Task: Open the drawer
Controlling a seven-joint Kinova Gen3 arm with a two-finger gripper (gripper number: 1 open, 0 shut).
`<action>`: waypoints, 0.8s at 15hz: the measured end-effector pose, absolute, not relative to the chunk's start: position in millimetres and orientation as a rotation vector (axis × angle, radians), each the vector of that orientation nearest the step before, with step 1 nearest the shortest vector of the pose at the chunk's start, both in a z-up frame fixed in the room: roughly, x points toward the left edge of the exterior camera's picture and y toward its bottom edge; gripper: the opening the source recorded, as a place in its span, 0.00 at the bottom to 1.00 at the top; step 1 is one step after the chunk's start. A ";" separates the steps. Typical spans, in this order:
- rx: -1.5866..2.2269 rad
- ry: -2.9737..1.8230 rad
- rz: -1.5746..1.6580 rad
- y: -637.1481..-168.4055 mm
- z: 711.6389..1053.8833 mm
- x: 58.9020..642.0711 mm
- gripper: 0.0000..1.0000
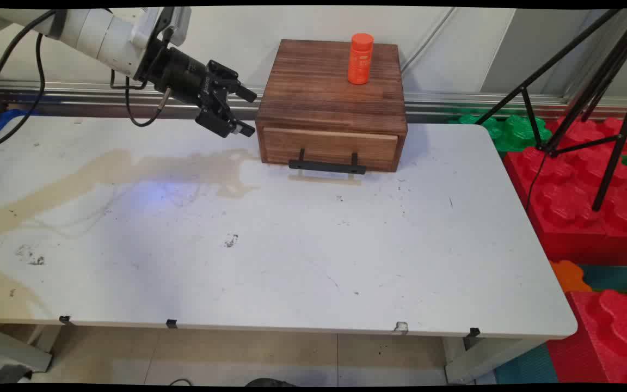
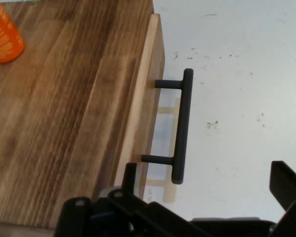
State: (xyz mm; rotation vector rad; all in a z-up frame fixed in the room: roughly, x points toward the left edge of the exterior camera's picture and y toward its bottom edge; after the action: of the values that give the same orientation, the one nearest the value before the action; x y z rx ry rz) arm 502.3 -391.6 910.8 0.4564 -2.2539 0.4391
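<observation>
Gripper [image 1: 248,111] hanging in the air above the far part of the tabletop [image 1: 292,245], at 9 o'clock from the wooden box [image 1: 335,81]. Released, with both fingers spread wide and nothing between them. Close to the left side of the box, but apart from it, without contact. Tilted, pointing toward 3 o'clock and a little downward.

Box standing at 12 o'clock on the tabletop, near the far edge. One drawer [image 1: 330,146] in its front, shut or nearly shut; a thin gap cannot be excluded. Black bar handle [image 1: 327,166] on two short posts, sticking out from the drawer toward 6 o'clock, low and just over the tabletop, with its shadow below it.

In the hand view, gripper [image 2: 205,173] again open, one finger over the front edge of the box, the other over bare tabletop. Handle [image 2: 181,126] running lengthwise between the two, farther ahead and not yet inside the fingers.

Orange bottle [image 1: 361,59] upright on top of the box, toward 1 o'clock of the lid, well apart from the gripper and from the handle.

At 3 o'clock beside the tabletop, black tripod legs [image 1: 580,98] over red and green foam blocks [image 1: 569,201].
</observation>
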 end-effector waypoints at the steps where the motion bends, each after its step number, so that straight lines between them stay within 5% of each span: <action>1: 0.458 -2.257 0.433 -392.0 911.0 501.1 1.00; 12: 0.491 -2.300 0.368 -410.4 894.2 453.1 1.00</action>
State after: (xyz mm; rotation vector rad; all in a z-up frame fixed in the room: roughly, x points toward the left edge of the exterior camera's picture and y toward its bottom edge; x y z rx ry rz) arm 453.1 -410.4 894.2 0.4905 -2.2997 0.3680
